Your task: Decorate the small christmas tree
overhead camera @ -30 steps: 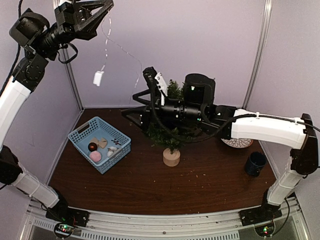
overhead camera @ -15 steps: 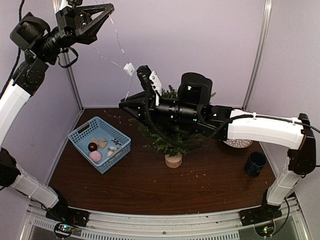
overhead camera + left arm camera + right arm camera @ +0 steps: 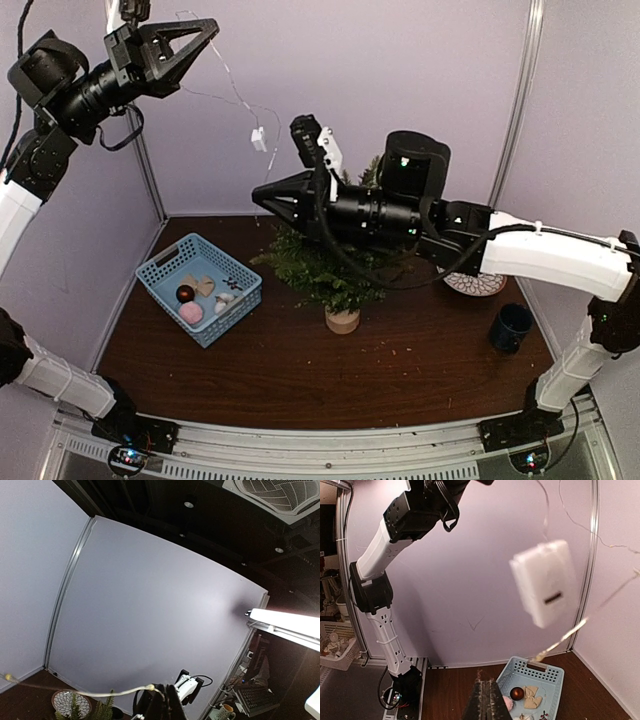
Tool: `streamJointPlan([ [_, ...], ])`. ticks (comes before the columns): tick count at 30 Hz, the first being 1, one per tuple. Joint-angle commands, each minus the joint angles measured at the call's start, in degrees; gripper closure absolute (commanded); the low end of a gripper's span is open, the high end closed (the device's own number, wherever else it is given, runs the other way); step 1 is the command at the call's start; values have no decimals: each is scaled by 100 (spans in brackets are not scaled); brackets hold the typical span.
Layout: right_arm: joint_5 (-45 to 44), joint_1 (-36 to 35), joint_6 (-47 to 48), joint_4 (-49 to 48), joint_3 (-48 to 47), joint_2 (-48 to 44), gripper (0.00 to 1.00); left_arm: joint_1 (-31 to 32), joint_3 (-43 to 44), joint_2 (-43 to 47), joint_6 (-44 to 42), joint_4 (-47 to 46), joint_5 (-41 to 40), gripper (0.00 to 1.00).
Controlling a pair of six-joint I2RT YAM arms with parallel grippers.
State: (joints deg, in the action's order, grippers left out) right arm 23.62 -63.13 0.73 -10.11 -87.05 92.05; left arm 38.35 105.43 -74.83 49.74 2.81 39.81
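Note:
The small christmas tree (image 3: 320,268) stands mid-table on its pale wooden base (image 3: 342,320); its tips (image 3: 106,711) show low in the left wrist view. My left gripper (image 3: 208,26) is high at the back left, shut (image 3: 167,706) on a thin light string (image 3: 100,693). A white battery box (image 3: 259,139) dangles from that string, blurred in the right wrist view (image 3: 545,582). My right gripper (image 3: 256,198) hovers above the tree's left side, just below the box. It is shut (image 3: 485,700) and the string runs between its fingers.
A light-blue basket (image 3: 165,254) at the left holds a dark red ball (image 3: 516,693), a tan bow (image 3: 532,696) and other ornaments. A patterned plate (image 3: 475,286) and a dark mug (image 3: 511,327) sit at the right. Purple walls enclose the back and sides.
My right gripper went from open to shut and rose above the tree. The battery box swung right, from beside the left wall toward the right gripper. The left gripper shifted slightly left.

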Motion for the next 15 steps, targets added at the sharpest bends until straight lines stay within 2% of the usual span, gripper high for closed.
streamJointPlan([
  [1,-259,37,150,418,-204,-423,100,-13,-77,223,-641,608,-673,100],
  [15,-13,258,47,598,-399,-479,100,-231,-584,352,-570,652,-1300,100],
])
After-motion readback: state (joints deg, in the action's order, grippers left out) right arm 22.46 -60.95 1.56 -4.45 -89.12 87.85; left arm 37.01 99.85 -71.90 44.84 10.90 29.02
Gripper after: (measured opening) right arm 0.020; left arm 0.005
